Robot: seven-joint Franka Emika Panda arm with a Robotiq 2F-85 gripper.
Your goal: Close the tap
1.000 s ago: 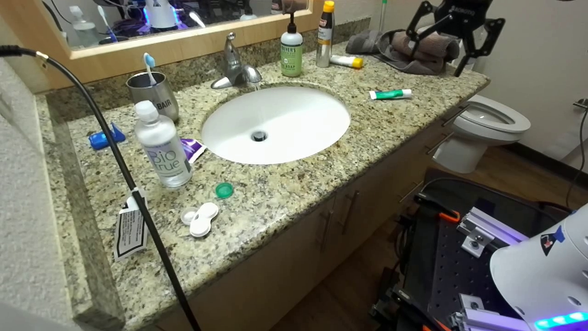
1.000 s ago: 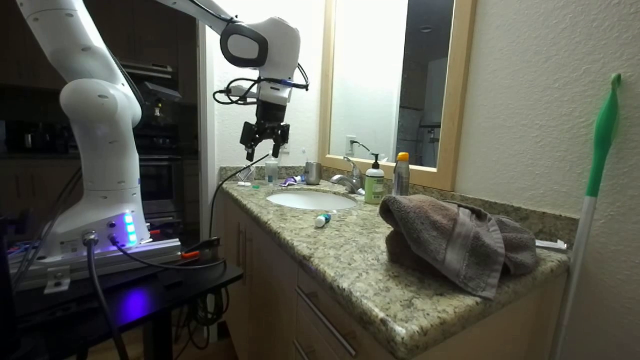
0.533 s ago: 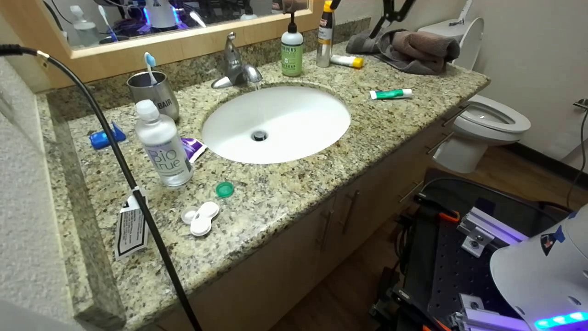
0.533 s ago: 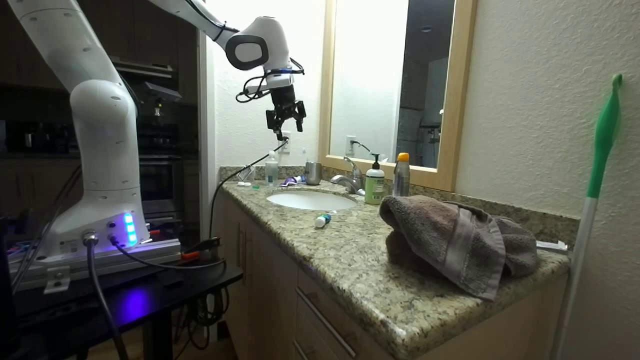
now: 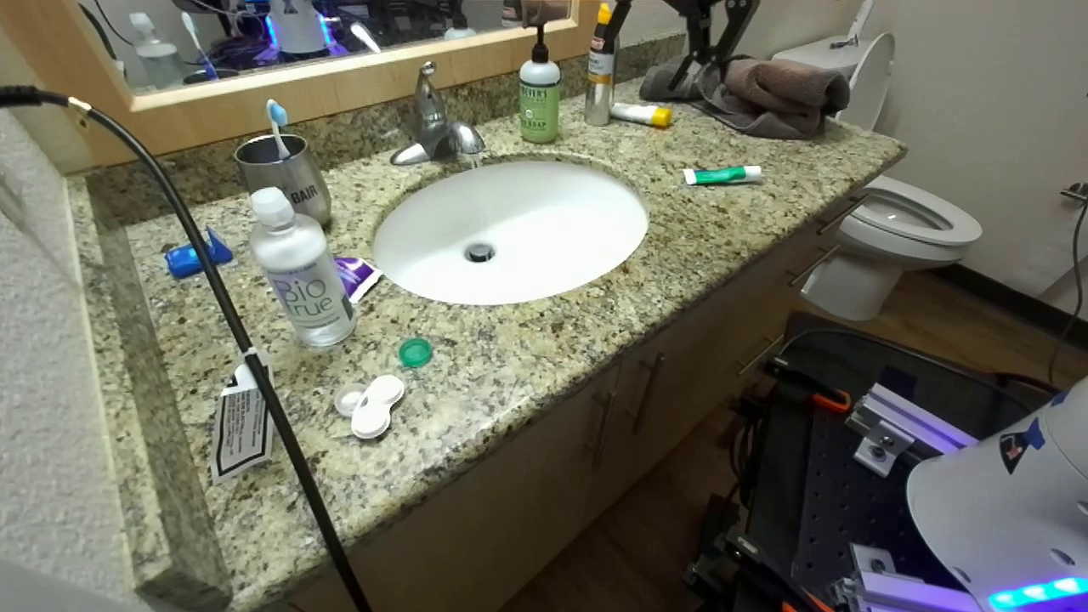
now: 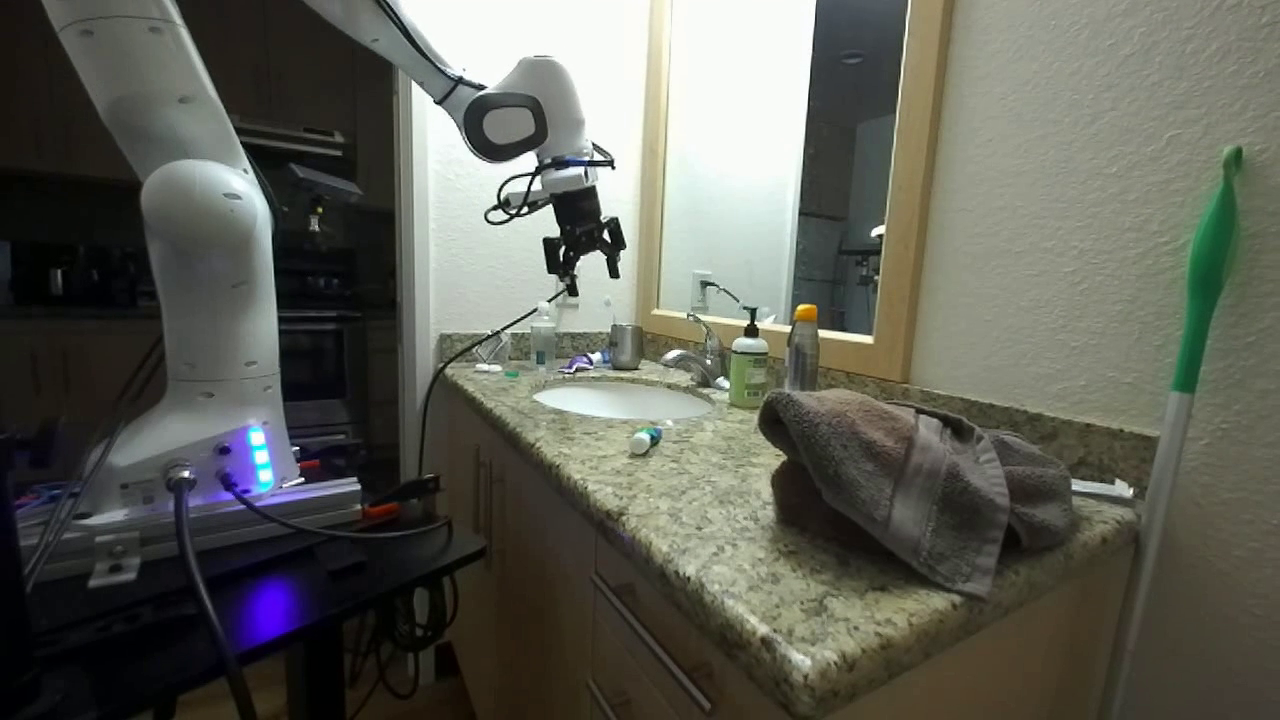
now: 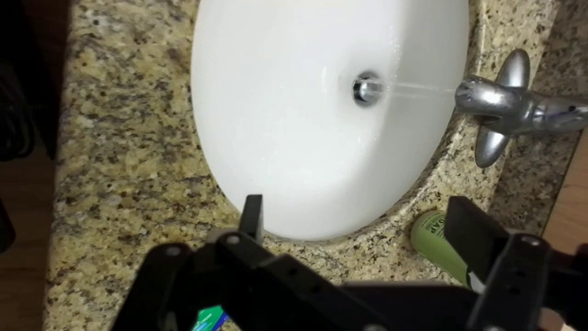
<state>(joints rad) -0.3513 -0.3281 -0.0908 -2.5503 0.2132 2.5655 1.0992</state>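
Observation:
The tap (image 5: 433, 123) is a small silver faucet with its lever on top, behind the white basin (image 5: 544, 212). It also shows in an exterior view (image 6: 708, 355) and at the right of the wrist view (image 7: 500, 103). A thin stream of water runs from its spout to the drain (image 7: 367, 89). My gripper (image 6: 593, 282) is high above the counter, tilted, apart from the tap. In the wrist view my gripper (image 7: 356, 202) is open and empty, its fingers wide apart over the near end of the basin. In an exterior view the gripper's upper part is cut off.
A green soap bottle (image 5: 540, 102) and a spray can (image 5: 600, 72) stand beside the tap. A steel cup (image 5: 285, 174) and a clear bottle (image 5: 302, 272) stand on the other side. A towel (image 6: 890, 470) and a toothpaste tube (image 6: 645, 440) lie on the counter.
My gripper has moved towards the mirror side and tilted over the last second. It first rose, then came down a little. The tap and the running water look the same.

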